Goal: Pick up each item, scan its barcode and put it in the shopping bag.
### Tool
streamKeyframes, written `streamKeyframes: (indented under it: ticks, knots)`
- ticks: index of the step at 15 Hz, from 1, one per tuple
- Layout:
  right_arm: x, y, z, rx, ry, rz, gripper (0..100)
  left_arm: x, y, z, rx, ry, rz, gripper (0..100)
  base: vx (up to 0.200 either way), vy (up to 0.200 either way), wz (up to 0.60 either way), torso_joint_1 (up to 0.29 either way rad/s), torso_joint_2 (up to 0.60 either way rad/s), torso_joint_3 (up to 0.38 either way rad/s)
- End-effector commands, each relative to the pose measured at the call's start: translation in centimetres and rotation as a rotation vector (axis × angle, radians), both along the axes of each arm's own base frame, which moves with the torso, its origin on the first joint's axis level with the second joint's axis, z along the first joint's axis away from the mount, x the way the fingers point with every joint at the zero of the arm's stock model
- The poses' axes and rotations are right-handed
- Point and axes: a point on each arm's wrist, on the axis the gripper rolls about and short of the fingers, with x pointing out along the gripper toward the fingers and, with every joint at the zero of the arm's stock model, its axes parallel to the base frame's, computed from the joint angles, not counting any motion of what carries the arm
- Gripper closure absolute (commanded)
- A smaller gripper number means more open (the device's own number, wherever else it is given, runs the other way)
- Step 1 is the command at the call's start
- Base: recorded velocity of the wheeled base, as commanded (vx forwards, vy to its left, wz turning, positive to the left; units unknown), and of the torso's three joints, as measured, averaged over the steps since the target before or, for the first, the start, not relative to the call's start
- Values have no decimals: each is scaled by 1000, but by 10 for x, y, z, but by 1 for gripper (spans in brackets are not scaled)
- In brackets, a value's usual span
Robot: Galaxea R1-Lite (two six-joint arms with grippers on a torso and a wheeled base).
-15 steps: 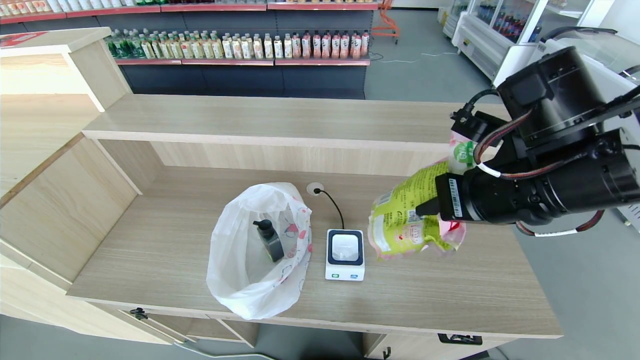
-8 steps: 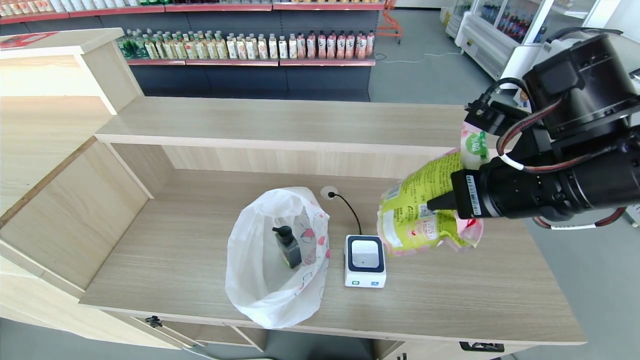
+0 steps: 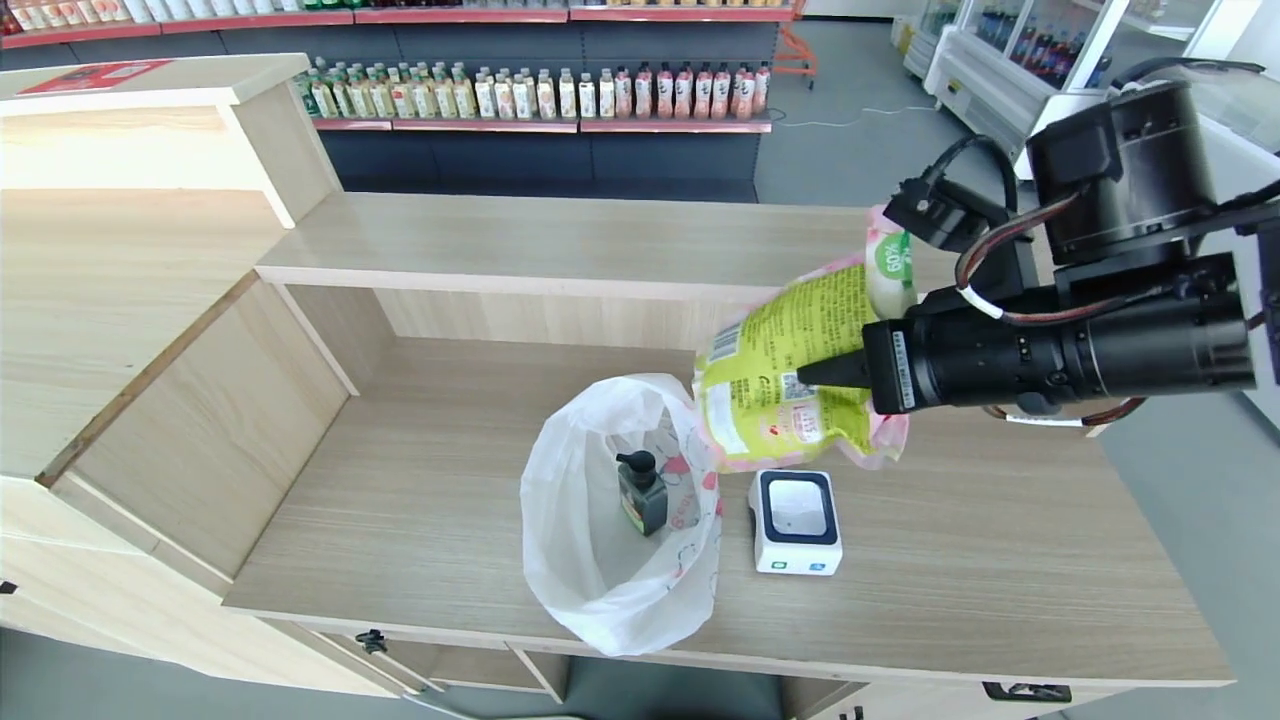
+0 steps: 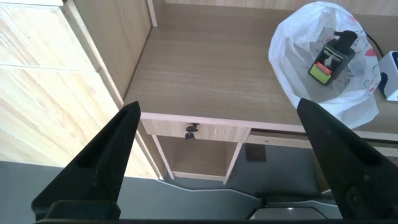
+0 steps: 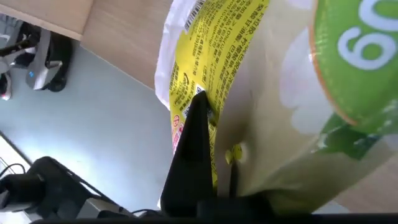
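A yellow-green refill pouch point(image 3: 770, 385) with pink edges hangs in the air, with my right gripper point(image 3: 830, 372) shut on it. The pouch sits just above the far side of the white barcode scanner point(image 3: 795, 520), its left edge against the rim of the white shopping bag point(image 3: 600, 570). A dark pump bottle point(image 3: 641, 492) stands inside the bag. In the right wrist view a black finger point(image 5: 196, 149) presses the pouch point(image 5: 280, 87). My left gripper point(image 4: 217, 109) is open, high in front of the counter's left end, with the bag point(image 4: 292, 37) ahead.
The wooden counter point(image 3: 1000, 560) has free room right of the scanner and left of the bag. A raised ledge point(image 3: 560, 240) runs along the back and a side wall point(image 3: 200, 430) closes the left. Drawers point(image 4: 199, 140) sit under the front edge.
The head camera has shifted, sliding the scene rightward. Against the scanner, my right gripper has carried the pouch left, from beside the scanner to over it at the bag's rim.
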Motion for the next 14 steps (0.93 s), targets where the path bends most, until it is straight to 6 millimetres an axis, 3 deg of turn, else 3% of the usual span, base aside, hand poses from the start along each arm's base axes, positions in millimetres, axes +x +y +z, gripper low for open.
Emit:
streamKeyframes:
  ticks: [1,5,11,14]
  knots:
    - [15,4,-22,-27,24,28,100,0,0,0,0,0,-1,0,0,0,0,0,0,0]
    - [28,6,-31,76,85,11,100,0,0,0,-3,0,-1,0,0,0,0,0,0,0]
    - [66,5,-79,11,103,-22,100,0,0,0,-3,0,-1,0,0,0,0,0,0,0]
    - [71,5,-85,-44,71,22,100,0,0,0,-3,0,-1,0,0,0,0,0,0,0]
